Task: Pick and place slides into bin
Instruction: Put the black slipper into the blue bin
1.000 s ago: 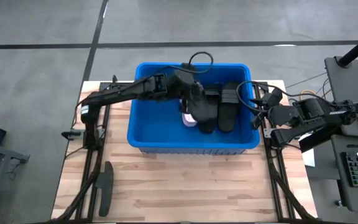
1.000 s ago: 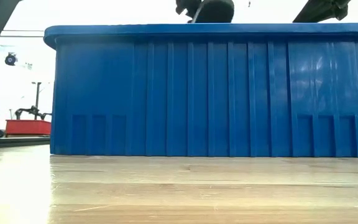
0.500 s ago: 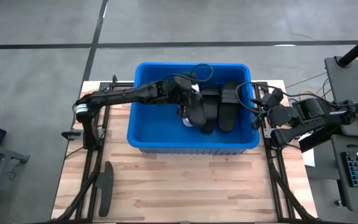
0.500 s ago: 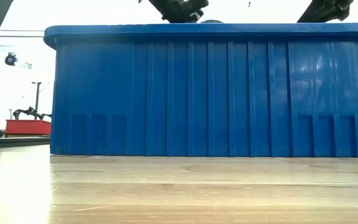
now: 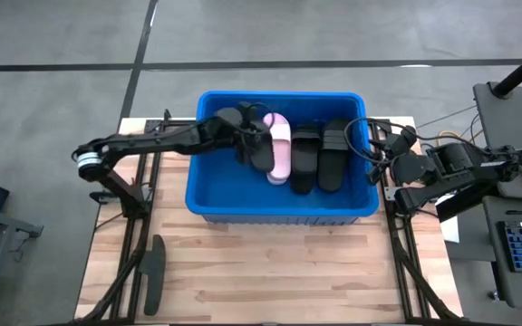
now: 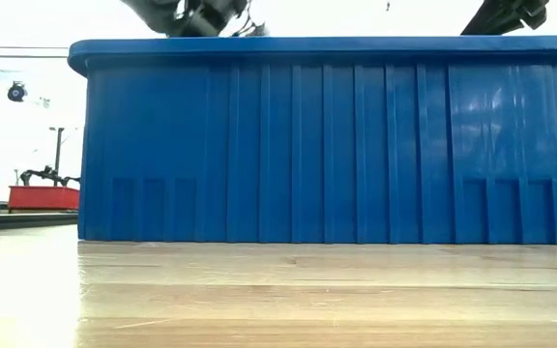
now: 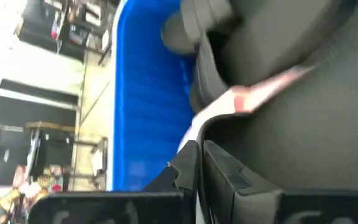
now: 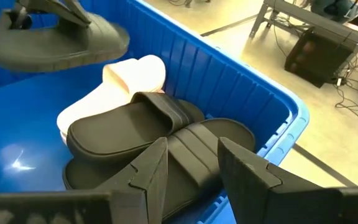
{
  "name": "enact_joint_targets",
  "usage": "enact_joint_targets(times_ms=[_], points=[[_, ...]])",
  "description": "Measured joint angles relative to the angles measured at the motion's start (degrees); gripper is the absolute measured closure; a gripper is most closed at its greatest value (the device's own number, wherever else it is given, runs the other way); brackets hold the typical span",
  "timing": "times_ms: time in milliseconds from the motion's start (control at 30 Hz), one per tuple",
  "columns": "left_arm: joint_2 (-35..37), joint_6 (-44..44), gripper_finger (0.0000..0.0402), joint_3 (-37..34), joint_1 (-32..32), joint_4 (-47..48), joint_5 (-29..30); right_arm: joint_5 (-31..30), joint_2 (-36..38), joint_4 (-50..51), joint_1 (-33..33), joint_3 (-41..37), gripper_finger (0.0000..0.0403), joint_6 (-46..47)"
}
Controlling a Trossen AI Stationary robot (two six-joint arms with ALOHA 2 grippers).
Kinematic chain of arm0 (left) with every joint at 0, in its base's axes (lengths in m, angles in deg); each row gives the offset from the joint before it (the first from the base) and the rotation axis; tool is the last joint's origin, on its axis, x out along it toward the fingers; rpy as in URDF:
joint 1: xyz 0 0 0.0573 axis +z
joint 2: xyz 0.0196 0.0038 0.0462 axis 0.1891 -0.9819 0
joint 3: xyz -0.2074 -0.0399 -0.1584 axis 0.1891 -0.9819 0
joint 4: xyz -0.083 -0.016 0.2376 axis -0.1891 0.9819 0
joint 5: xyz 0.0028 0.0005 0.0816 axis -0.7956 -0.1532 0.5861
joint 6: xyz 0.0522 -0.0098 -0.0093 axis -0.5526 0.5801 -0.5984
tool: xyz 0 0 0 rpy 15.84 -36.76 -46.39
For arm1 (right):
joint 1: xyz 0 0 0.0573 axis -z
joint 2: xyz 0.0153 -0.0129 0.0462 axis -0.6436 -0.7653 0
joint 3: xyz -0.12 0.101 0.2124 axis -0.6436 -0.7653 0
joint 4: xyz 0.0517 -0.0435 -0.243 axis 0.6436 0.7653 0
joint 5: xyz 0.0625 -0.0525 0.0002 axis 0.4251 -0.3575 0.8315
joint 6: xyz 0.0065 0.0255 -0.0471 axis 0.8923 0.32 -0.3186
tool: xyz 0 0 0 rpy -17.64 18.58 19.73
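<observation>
The blue bin (image 5: 220,195) stands mid-table. Inside it lie a pale pink slide (image 5: 280,149) and two black slides (image 5: 304,161) (image 5: 334,154), side by side on its floor. My left gripper (image 5: 243,134) reaches in from the table's left, shut on another black slide (image 5: 259,152), which hangs beside the pink one. The right wrist view shows that slide (image 8: 55,40) floating above the bin floor. My right gripper (image 8: 191,163) waits open at the bin's right rim (image 5: 376,161), with nothing between its fingers. My left gripper pinches the black slide at its top side, around the strap (image 8: 58,14); the gripper itself hides the exact spot. The fingers (image 7: 188,165) come slanting down from the table's left. The slide hangs about level, sole down, clear of the bin floor.
The bin's tall front wall (image 6: 327,145) blocks the low view of everything inside. A dark, long object (image 5: 154,272) lies on the wooden table near its front left. Bare bin floor shows at the left (image 5: 211,181).
My left gripper has gone down and toward the table's left inside the bin, carrying the black slide with it. The slide has come off the spot over the pink slide, which now shows in full. The grip stays shut.
</observation>
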Motion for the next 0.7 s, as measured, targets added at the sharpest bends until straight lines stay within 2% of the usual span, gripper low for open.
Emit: enact_joint_targets(times_ms=[133, 267, 467, 700], points=[[2.0, 0.2, 0.0401, -6.4, 1.5, -5.2, 0.6, -1.1, 0.0, 0.0, 0.0, 0.0, 0.0271, 0.0], [2.4, -1.1, 0.0401, -9.7, 2.5, -7.1, 1.3, -1.8, 0.0, -0.1, 0.0, 0.0, 0.0271, 0.0], [0.1, -1.6, 0.0401, -10.7, 3.7, -7.5, 1.7, -3.4, 0.0, -0.1, 0.0, 0.0, 0.0271, 0.0], [-3.9, -7.2, 0.0401, -10.6, 5.8, -7.5, -0.6, -4.3, 0.0, -0.1, 0.0, 0.0, 0.0271, 0.0]])
